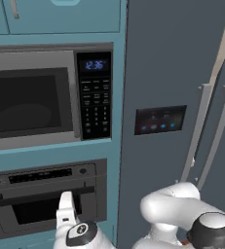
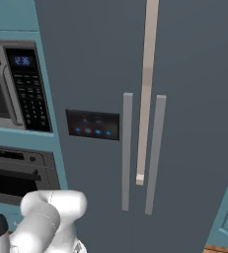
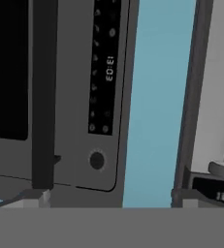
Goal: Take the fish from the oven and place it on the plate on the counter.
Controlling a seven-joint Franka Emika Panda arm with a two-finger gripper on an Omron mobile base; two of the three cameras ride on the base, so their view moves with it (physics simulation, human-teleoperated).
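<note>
Glossy white, rounded arm [image 1: 175,206] of fat tubular links, smooth-shelled and bulging at the bends. Dark grey to black joint rings capped with pale grey discs [image 1: 212,221], plus a small round black cap with a white mark [image 1: 81,230] on the slimmer white link nearer the wrist. No cables or screws visible.

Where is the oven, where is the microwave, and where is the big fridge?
oven [image 1: 36,206]: left base view, on its dark window.
microwave [image 1: 26,102]: left base view, on its door window.
fridge [image 2: 184,74]: right base view, on its right door.
</note>
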